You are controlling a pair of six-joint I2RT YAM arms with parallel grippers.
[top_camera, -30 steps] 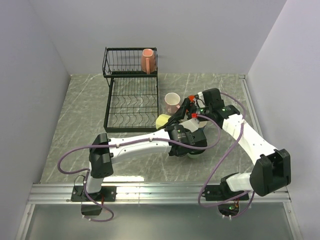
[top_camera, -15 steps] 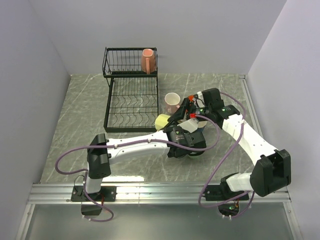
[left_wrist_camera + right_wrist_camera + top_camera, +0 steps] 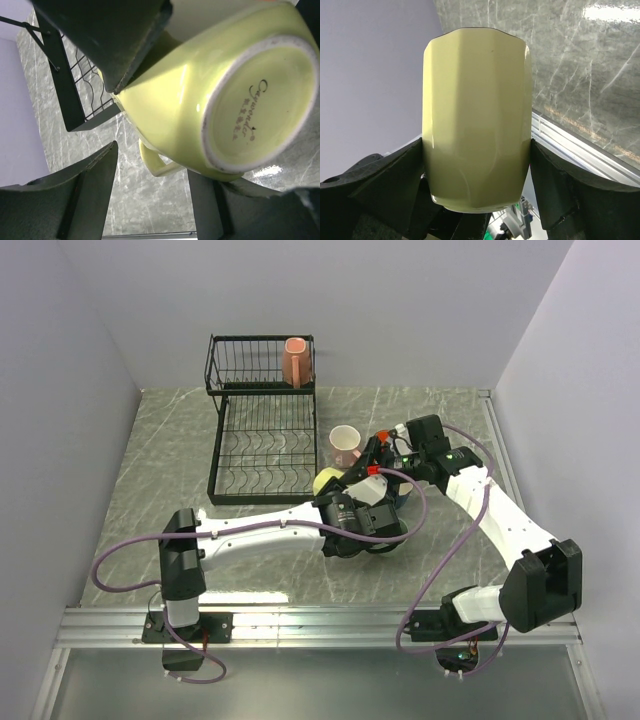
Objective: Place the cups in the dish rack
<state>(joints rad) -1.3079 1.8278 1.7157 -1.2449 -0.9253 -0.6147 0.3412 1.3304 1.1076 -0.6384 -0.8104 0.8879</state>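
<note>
My right gripper (image 3: 342, 478) (image 3: 477, 145) is shut on a pale yellow cup (image 3: 323, 483) (image 3: 476, 120) and holds it on its side above the table, just off the dish rack's (image 3: 262, 440) front right corner. In the left wrist view the cup (image 3: 200, 100) shows its base and handle. My left gripper (image 3: 340, 500) (image 3: 152, 170) is open right under it, its fingers (image 3: 85, 195) either side of the handle. One pink cup (image 3: 345, 444) stands on the table. Another pink cup (image 3: 296, 361) sits in the upper basket.
The black wire rack stands at the back left, its slotted lower tray (image 3: 260, 475) bare. Grey walls close in the left, back and right sides. Both arms cross over the middle of the marble table (image 3: 150, 500), with purple cables looping beside them.
My left arm has shifted only slightly, keeping its gripper under the yellow cup. The right arm and its cup have stayed in place.
</note>
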